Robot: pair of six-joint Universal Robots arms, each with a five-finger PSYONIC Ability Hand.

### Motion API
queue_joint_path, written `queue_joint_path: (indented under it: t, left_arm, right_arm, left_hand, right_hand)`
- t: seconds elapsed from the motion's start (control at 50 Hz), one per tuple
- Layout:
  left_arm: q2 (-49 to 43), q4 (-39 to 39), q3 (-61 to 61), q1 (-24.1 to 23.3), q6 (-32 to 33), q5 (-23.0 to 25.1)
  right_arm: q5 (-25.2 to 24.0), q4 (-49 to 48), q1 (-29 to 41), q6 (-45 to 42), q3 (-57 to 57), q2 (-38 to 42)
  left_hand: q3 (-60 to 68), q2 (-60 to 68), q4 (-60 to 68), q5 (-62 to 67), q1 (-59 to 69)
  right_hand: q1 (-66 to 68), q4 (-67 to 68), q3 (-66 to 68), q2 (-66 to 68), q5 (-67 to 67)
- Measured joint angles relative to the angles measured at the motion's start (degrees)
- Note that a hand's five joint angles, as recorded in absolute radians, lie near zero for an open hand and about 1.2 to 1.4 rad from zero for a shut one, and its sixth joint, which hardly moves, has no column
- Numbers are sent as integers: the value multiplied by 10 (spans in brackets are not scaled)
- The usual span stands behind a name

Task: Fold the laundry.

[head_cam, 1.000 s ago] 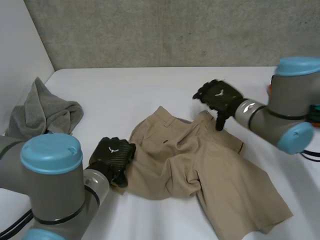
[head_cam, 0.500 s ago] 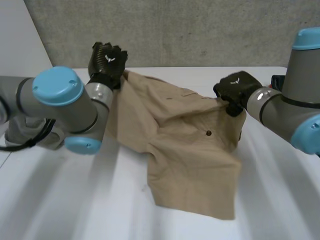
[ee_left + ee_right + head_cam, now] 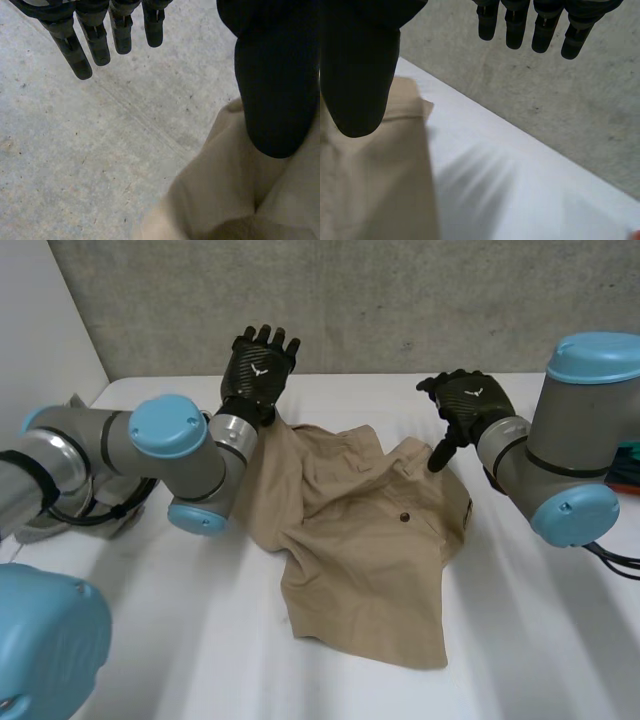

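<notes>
Two hands hang open, fingers straight and apart, gripping nothing. We see the left hand (image 3: pixel 260 362) raised over the far left corner of the tan shorts (image 3: pixel 370 540) and the right hand (image 3: pixel 468 400) above their far right edge. The shorts lie rumpled in the middle of the white table (image 3: pixel 560 640).

The shorts (image 3: pixel 360 540) are plain tan (with one dark button (image 3: pixel 404 516)), the table (image 3: pixel 560 640) white, the wall (image 3: pixel 400 300) mottled grey.

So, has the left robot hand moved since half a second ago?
Yes. The left robot hand has shifted toward the robot's right along the grey wall, and it has released the shorts.
</notes>
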Motion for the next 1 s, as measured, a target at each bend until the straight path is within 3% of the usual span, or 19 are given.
queue_joint_path:
  t: [0.18,0.24,0.4,0.58,0.78,0.8,0.84,0.86,0.92,1.0]
  left_arm:
    - [218,-15,-215,-33,-18,-55]
    - [302,-40,-305,-58,-40,-66]
    - [400,-99,-435,-142,-120,-67]
    - [345,-99,-447,-236,-163,-63]
    - [220,-96,-358,-253,-159,-68]
    - [198,-96,-337,-253,-158,-69]
    - [182,-97,-321,-252,-157,-69]
    - [173,-97,-312,-252,-157,-69]
    - [157,-97,-294,-251,-157,-69]
    - [151,-96,-284,-250,-157,-69]
  right_arm:
    - [-15,21,-18,-107,81,-90]
    - [-39,34,-42,-168,135,-132]
    - [-111,63,-105,-306,252,-185]
    - [-210,55,-145,-399,328,-178]
    - [-270,-33,-147,-408,323,-103]
    - [-272,-59,-146,-407,315,-81]
    - [-272,-68,-146,-407,311,-71]
    - [-271,-86,-145,-405,298,-47]
    - [-269,-102,-144,-404,277,-15]
    - [-264,-114,-143,-402,250,14]
  left_hand:
    - [0,0,0,0,2]
    - [1,1,1,0,2]
    - [1,1,1,2,2]
    - [1,1,1,0,2]
    - [6,8,9,5,15]
    - [72,76,83,73,96]
    - [72,76,83,73,96]
    - [200,205,210,199,240]
    - [399,413,409,395,444]
    - [525,539,543,524,553]
  right_hand:
    - [0,0,0,0,0]
    - [3,4,5,5,4]
    - [102,107,109,102,108]
    - [109,116,118,109,111]
    - [109,116,118,109,104]
    - [109,116,118,109,104]
    - [109,116,118,109,104]
    - [109,116,118,110,105]
    - [120,130,130,122,126]
    - [222,223,225,226,205]
